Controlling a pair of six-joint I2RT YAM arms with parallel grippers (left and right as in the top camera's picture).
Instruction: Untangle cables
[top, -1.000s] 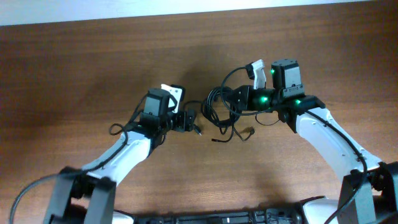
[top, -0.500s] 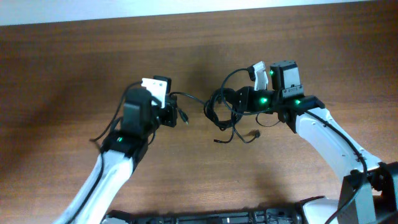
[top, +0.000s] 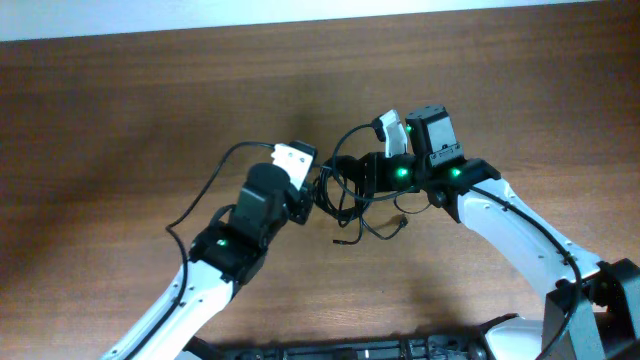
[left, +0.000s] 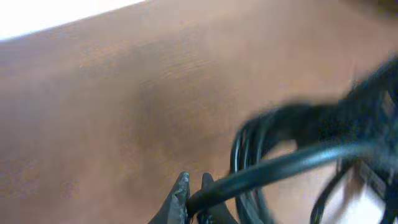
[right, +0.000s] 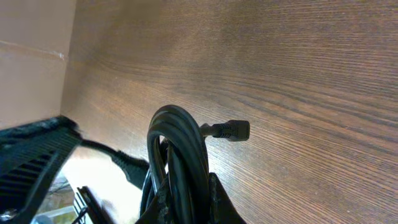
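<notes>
Brown wood makes up the table (top: 120, 110), and both arms reach in and meet near its middle. The cables (top: 336, 193) are a black bunch of thin loops. The bunch sits right between the two grippers. I cannot tell if it touches the wood or hangs just over it.

The right gripper (top: 347, 176) comes in from the right side. Its fingers (right: 219, 200) are squeezed tight on the bunch. In the right wrist view the loops stand up out of the fingers like a little arch. One small plug end (right: 231, 130) pokes out sideways from the top of the arch, over the wood.

The left gripper (top: 308, 197) comes in from the left side and is just beside the bunch. The left wrist view is blurry. The two finger tips (left: 181, 194) are very close together there. One cord runs out from between them, so the jaws look pinched on that cord. The cord goes up and to the right into the dark loops.

From above, two thin tails drop out of the bunch toward the robot. One tail (top: 342, 239) ends below the bunch. The other tail (top: 401, 222) curls off to the right and ends under the right arm. Small green lights (top: 400, 173) glow on the right arm
</notes>
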